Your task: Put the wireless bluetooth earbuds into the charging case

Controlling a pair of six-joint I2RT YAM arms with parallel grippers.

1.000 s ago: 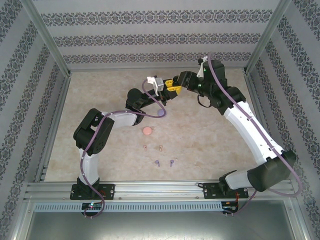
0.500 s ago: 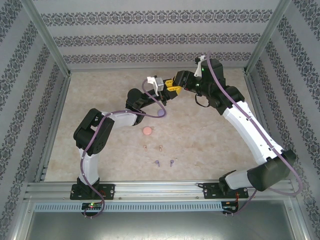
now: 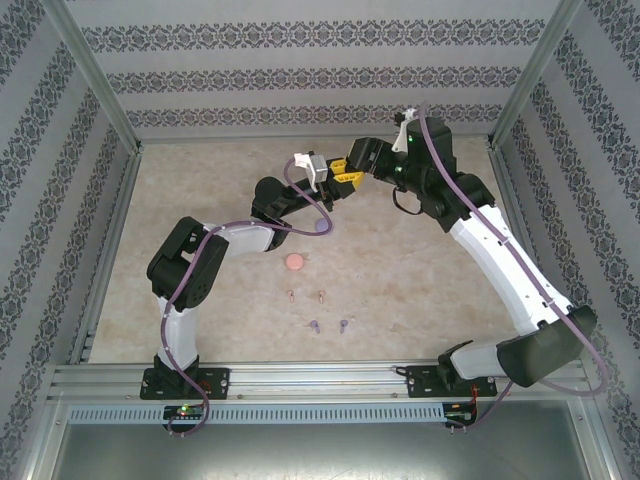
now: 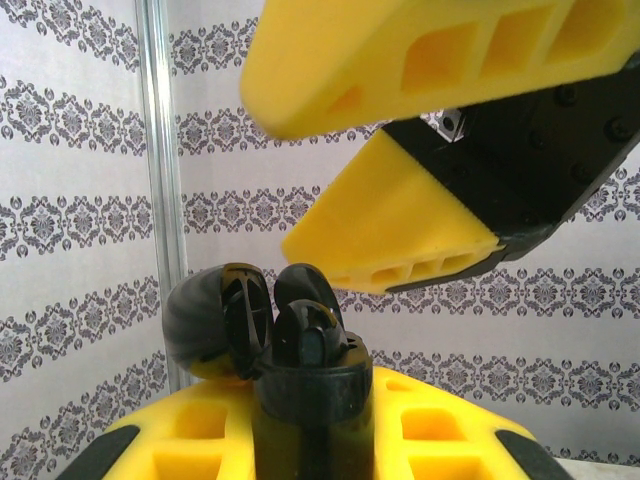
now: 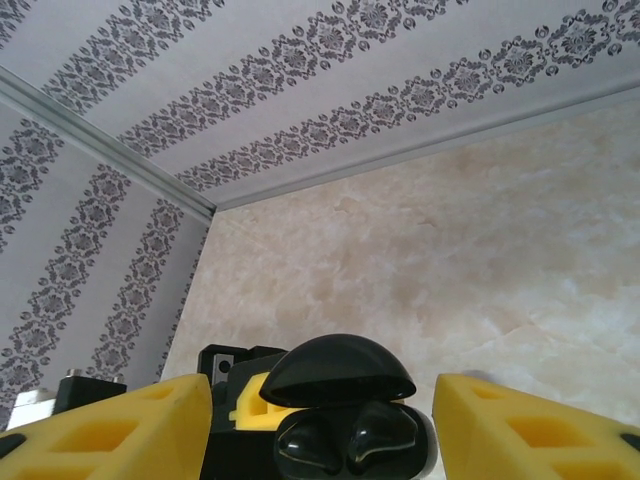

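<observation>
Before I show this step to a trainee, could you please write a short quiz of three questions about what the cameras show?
1. True or false: the left pincer is shut on the black case, whose lid stands open.
2. Which lies nearest the near edge of the table? A) the two light purple earbuds B) the pink round case C) a pair of black earbuds
3. Fill in: the right pincer has its jaws ____, one on either side of the black case, not touching it.
Key: 1 true; 2 A; 3 open.
</observation>
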